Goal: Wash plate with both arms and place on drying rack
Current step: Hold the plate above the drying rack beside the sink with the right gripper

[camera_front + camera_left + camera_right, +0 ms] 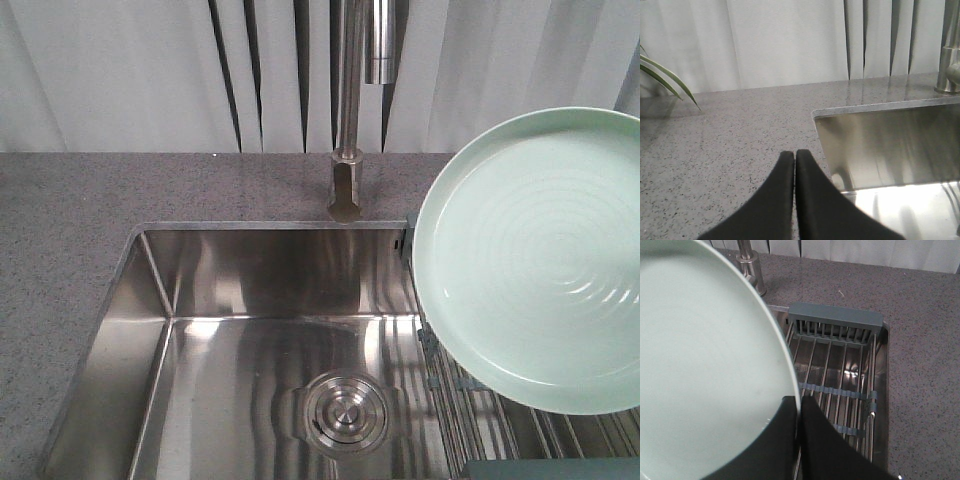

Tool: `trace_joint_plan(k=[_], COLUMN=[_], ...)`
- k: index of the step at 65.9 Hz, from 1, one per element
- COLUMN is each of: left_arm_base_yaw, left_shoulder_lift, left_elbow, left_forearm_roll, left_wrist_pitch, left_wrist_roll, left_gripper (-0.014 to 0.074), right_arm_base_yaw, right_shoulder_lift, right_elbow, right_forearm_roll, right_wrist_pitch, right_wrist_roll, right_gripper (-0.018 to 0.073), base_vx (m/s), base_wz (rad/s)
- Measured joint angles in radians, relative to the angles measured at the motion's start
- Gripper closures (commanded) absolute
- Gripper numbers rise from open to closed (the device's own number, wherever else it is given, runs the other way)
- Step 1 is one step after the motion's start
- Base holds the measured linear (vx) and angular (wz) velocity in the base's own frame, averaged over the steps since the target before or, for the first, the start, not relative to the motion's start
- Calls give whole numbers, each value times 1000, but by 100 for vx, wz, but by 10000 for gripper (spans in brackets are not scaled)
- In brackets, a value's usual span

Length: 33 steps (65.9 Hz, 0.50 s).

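The pale mint-green plate (540, 260) hangs tilted at the right of the front view, above the drying rack (530, 430). In the right wrist view the plate (705, 370) fills the left side, and my right gripper (799, 407) is shut on its rim, one finger on each face. The drying rack (835, 385), steel rods with grey-green end bars, lies beneath and to the right of the plate. My left gripper (794, 155) is shut with nothing in it, over the countertop at the sink's left edge. Neither arm shows in the front view.
A steel sink basin (270, 370) with a round drain (345, 412) sits in the speckled grey countertop (70, 230). A steel faucet (350, 110) stands behind it. Pale curtains hang at the back. A plant leaf (665, 80) shows at the far left.
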<state>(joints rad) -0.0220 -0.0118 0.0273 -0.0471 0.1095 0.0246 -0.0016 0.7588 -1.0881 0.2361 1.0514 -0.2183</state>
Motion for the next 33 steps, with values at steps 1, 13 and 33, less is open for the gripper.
trace_joint_plan(k=[1,13,33], left_arm_base_yaw=[0,0,0], left_shoulder_lift=[0,0,0], left_elbow=[0,0,0], left_forearm_roll=[0,0,0], left_wrist_pitch=[0,0,0], left_wrist_roll=[0,0,0], left_gripper=[603,603,603], right_arm_base_yaw=[0,0,0], right_shoulder_lift=[0,0,0], right_elbow=[0,0,0], right_forearm_roll=[0,0,0], right_wrist_pitch=[0,0,0], right_wrist_roll=[0,0,0], right_gripper=[563,563,563], base_vx=[0,0,0], base_wz=[-1,0,-1])
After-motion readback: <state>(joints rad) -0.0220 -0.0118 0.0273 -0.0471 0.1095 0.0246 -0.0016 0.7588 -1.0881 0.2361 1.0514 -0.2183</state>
